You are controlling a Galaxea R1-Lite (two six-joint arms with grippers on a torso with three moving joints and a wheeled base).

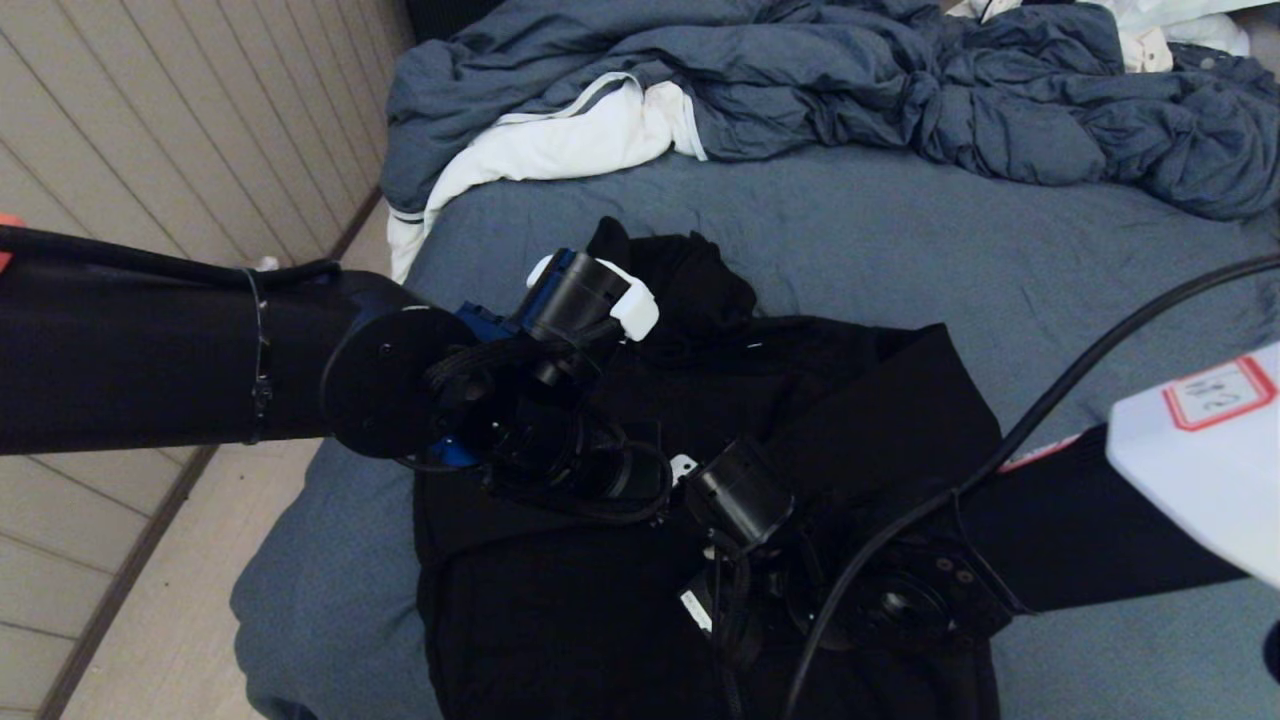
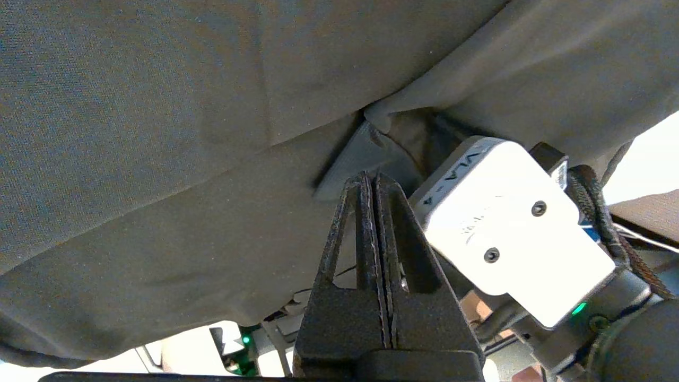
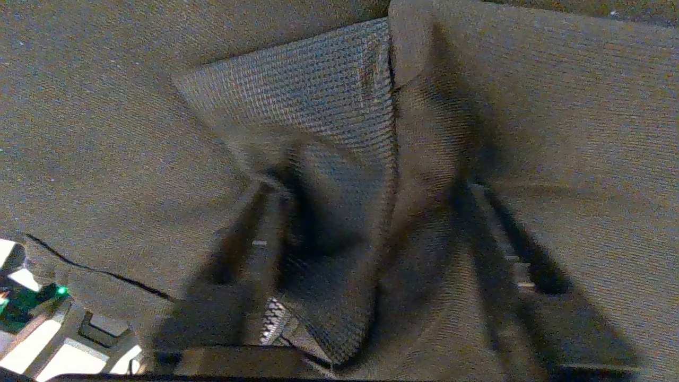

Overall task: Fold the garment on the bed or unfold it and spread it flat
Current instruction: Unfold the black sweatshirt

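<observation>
The black garment [image 1: 850,400] lies rumpled on the slate-blue bed [image 1: 900,230], its hood bunched at the far end. Both arms reach over its middle: the left wrist [image 1: 560,400] from the left, the right wrist [image 1: 745,500] just right of it. My left gripper [image 2: 374,180] is shut, its fingers pressed flat together with no cloth showing between them, the tips close to a ribbed fold [image 2: 366,154]. My right gripper [image 3: 368,185] is pushed down into the garment with its fingers apart. A bunched fold of ribbed cloth [image 3: 329,159] and a bit of zipper [image 3: 273,318] lie between them.
A blue-grey duvet [image 1: 800,80] is heaped along the far side of the bed, with a white cloth [image 1: 560,140] under its left end. The bed's left edge drops to a pale floor [image 1: 150,560]. A black cable [image 1: 1050,400] arcs over the right arm.
</observation>
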